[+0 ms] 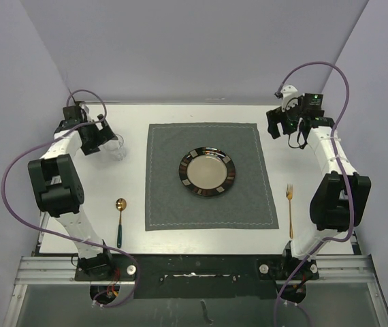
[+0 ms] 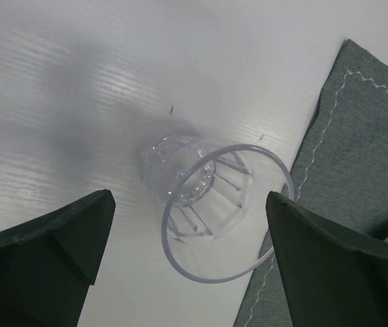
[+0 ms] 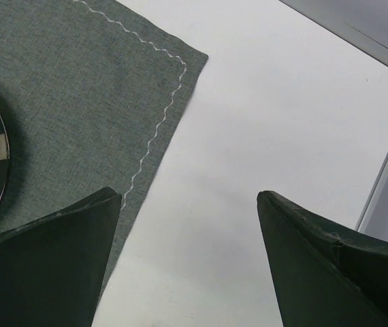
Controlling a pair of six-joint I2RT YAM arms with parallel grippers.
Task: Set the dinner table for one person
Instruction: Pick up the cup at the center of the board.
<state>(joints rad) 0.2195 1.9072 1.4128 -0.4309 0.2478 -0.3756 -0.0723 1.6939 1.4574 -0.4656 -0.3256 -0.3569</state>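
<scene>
The dinner table [image 1: 133,235] spreads out beyond the arm bases. Nearest, the spoon [image 1: 120,221] and the fork [image 1: 290,208] flank the placemat [image 1: 167,197], which bears the plate [image 1: 207,172]. Farther off, the left gripper [image 2: 188,199] hangs spread over the glass [image 2: 207,204], clear of it. The right gripper [image 3: 188,196] hovers apart and empty. The setting looks nearly done, so the next move is probably to lift both arms clear.

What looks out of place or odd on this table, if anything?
Nothing is spilled or broken. The plate sits centred on the placemat. Only the layout is unusual: the fork lies right of the mat, the spoon left, and the clear glass stands on the dinner table off the mat's far-left corner.
</scene>
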